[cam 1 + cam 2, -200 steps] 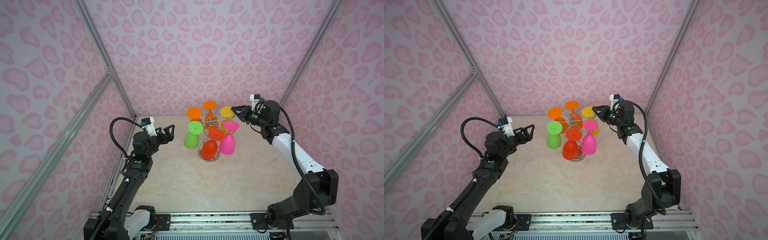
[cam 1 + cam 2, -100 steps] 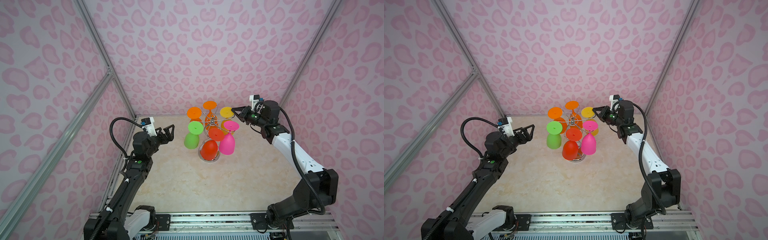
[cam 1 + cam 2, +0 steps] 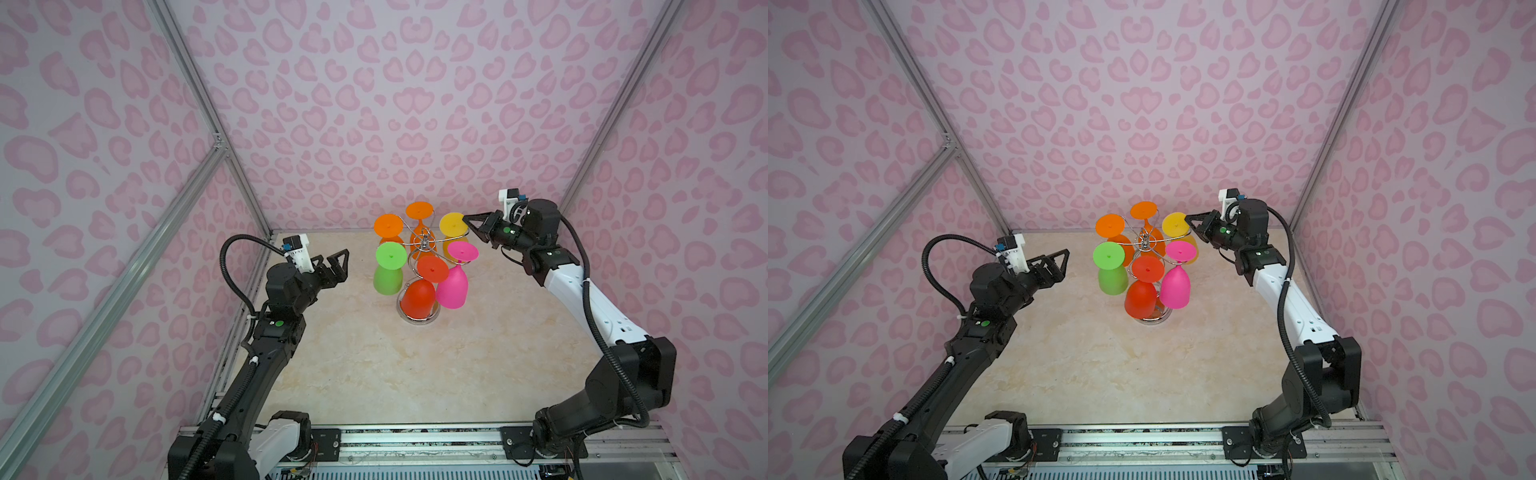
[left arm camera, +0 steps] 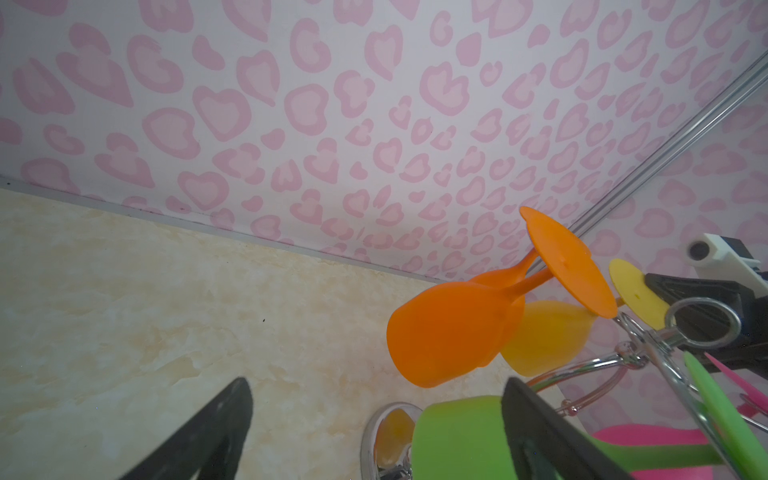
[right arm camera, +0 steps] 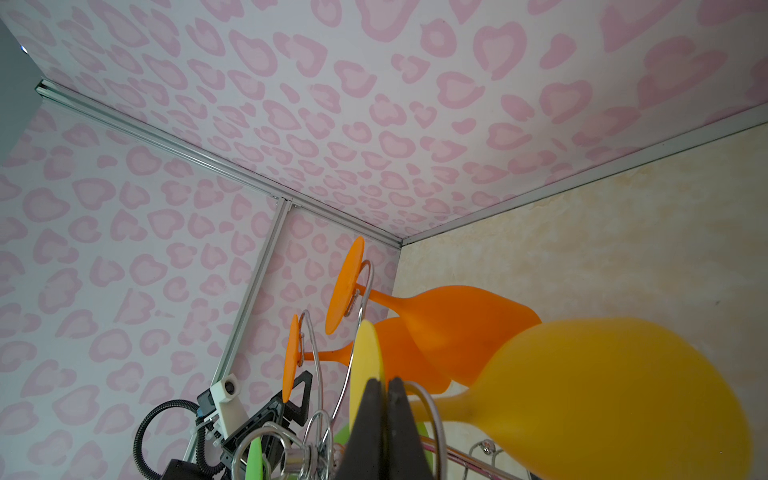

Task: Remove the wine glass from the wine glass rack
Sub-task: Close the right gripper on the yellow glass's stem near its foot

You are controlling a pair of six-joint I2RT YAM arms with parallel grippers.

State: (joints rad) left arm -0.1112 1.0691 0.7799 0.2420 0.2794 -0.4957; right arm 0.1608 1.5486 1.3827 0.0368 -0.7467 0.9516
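The right gripper (image 5: 387, 380) has its jaws pressed flat together with no gap showing. They sit right against the foot disc of the yellow wine glass (image 5: 602, 399). The foot stands edge-on just beside them and the stem runs in behind them. Whether the rim or the stem is pinched cannot be told.

Just past the jaws, that glass hangs bowl-down from a curled arm of the wine glass rack (image 3: 424, 243). Two orange glasses (image 5: 449, 324) hang beyond it. The pink glass (image 3: 453, 286), red glass (image 3: 417, 297) and green glass (image 3: 387, 278) hang further round, on the side nearer the robot's bases. The rack's round base stands on the tabletop (image 3: 374, 374).

The left gripper (image 3: 334, 257) holds its jaws spread wide and empty, well apart from the rack, with the green glass nearest ahead of them.

The glasses look like matte moulded plastic, so they are probably light, stiff and not very fragile. The smooth, rounded bowl seems likely to slip in a pinch. The thin stem just under the foot looks the surest hold. The foot probably has to slide out along the wire hook and not be pulled straight down, or the light rack may tip.
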